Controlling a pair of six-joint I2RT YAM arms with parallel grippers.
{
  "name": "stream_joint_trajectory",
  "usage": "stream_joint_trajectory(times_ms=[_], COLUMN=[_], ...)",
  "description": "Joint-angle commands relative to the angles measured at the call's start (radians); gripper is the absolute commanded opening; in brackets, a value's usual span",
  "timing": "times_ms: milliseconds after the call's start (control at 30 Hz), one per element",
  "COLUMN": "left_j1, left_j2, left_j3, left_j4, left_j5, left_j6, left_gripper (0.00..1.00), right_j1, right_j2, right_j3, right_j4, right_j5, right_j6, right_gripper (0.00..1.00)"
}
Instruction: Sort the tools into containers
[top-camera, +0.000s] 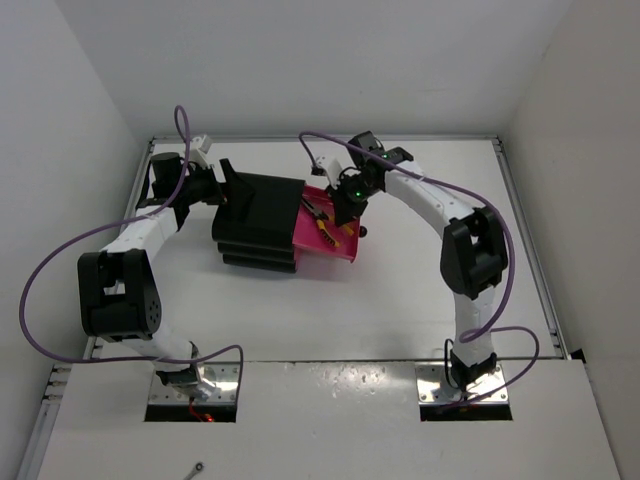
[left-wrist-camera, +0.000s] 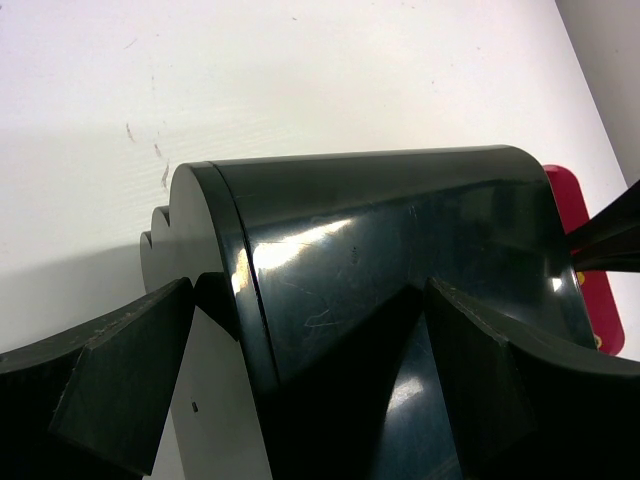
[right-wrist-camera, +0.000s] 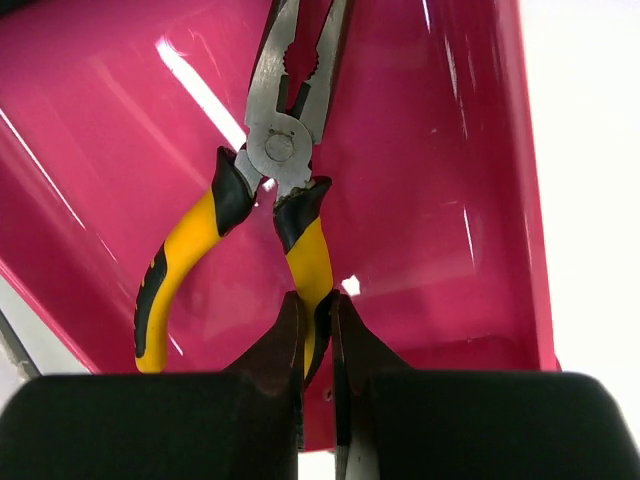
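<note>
The black cabinet (top-camera: 262, 222) stands mid-table with one pink drawer (top-camera: 340, 252) pulled out to its right. Over that drawer (right-wrist-camera: 430, 200) hang the yellow-handled pliers (right-wrist-camera: 280, 150), nose pointing away, and my right gripper (right-wrist-camera: 318, 305) is shut on one of their handles. From above, the pliers (top-camera: 322, 226) show just below the right gripper (top-camera: 345, 205). My left gripper (left-wrist-camera: 312, 295) is open, its fingers astride the cabinet (left-wrist-camera: 380, 260) at its rear top edge. The left gripper (top-camera: 225, 190) sits at the cabinet's back left corner. No other tools show.
The drawer's black knob (top-camera: 362, 232) sticks out on its right side. Raised rails edge the table at left (top-camera: 140, 190) and right (top-camera: 525, 240). A small metal piece (top-camera: 197, 467) lies on the near ledge. Purple cables loop off both arms.
</note>
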Motion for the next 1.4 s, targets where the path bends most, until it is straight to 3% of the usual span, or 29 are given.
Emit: stream_joint_trajectory(times_ms=[0,67,133,267,600,767,833,967,1167,1233,1367], left_j1=[-0.016,-0.016,-0.016,-0.016,-0.016,-0.016,-0.016,-0.016,-0.016,-0.016,-0.016], left_j2=[0.105,0.105,0.105,0.105,0.105,0.105,0.105,0.105,0.096,0.096,0.086], left_j3=[-0.081,-0.081,-0.081,-0.081,-0.081,-0.081,-0.081,-0.09,-0.099,-0.099,-0.099], left_j4=[-0.261,-0.261,-0.261,-0.261,-0.261,-0.261,-0.261,-0.261,-0.261,-0.252,-0.252], left_j5=[-0.121,-0.121,-0.121,-0.121,-0.121,-0.121,-0.121,-0.121,-0.112,-0.112,-0.094], left_j6=[0.108,0.108,0.108,0.108,0.108,0.108,0.108,0.108,0.108,0.108,0.108], left_gripper=[1.0,1.0,1.0,1.0,1.0,1.0,1.0,1.0,1.0,1.0,1.0], right_j1=[0.012,0.012,0.021,0.021,-0.002,-0.108,-0.149,-0.284,-0.45,-0.459,-0.469], right_j2=[-0.005,-0.005,-0.005,-0.031,-0.114,-0.226,-0.249,-0.229,-0.048,-0.002,0.095], right_j3=[0.046,0.055,0.055,0.043,0.061,-0.012,-0.034,-0.133,-0.365,-0.399,-0.41], right_j4=[0.037,0.037,0.046,0.069,0.131,0.185,0.175,0.146,0.229,0.22,0.122], right_j5=[-0.017,-0.008,-0.008,0.001,-0.009,-0.089,-0.158,-0.391,-0.895,-0.95,-0.994], right_j6=[0.02,0.02,0.029,0.038,0.129,0.239,0.27,0.359,0.583,0.549,0.426], right_gripper=[0.06,0.09,0.19,0.27,0.3,0.3,0.3,0.4,0.5,0.58,0.6])
